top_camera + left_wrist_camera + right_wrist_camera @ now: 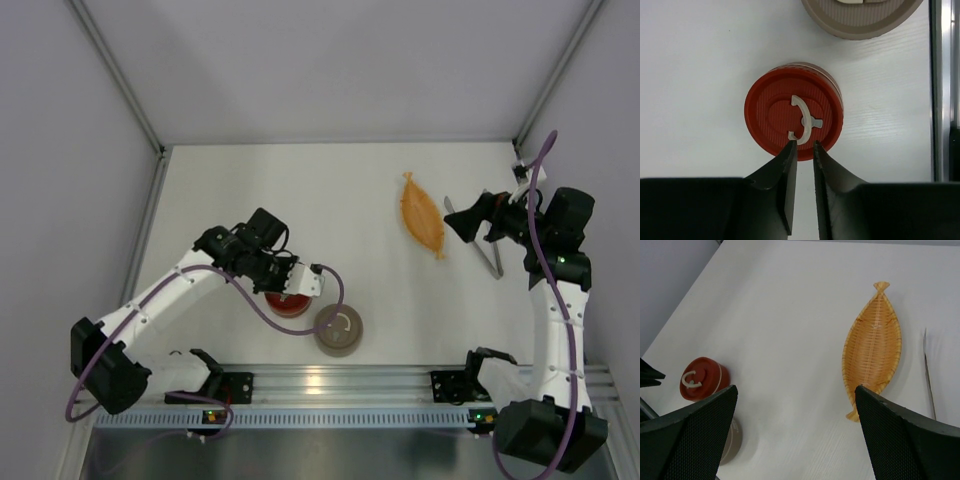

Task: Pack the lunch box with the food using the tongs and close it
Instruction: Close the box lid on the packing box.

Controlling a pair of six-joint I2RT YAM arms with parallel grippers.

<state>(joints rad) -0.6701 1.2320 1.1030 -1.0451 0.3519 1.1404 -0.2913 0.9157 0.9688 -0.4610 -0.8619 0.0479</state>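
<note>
The lunch box's round tin with a red lid (288,305) (775,110) (707,375) sits near the table's front. Its white loop handle (802,120) lies on the lid. My left gripper (290,292) (803,145) hovers over the tin. The jaws stand a narrow gap apart with nothing between them, tips by the handle's lower end. The tongs (490,260) (928,380) lie at the right, partly hidden under my right gripper (458,225) (796,388). That gripper is wide open and empty above the table. No food is in view.
A beige round tin (338,332) (860,20) (732,440) stands just right of the red one. An empty orange boat-shaped wicker tray (422,215) (872,350) lies left of the tongs. A metal rail (330,380) (940,100) runs along the near edge, and walls enclose the table.
</note>
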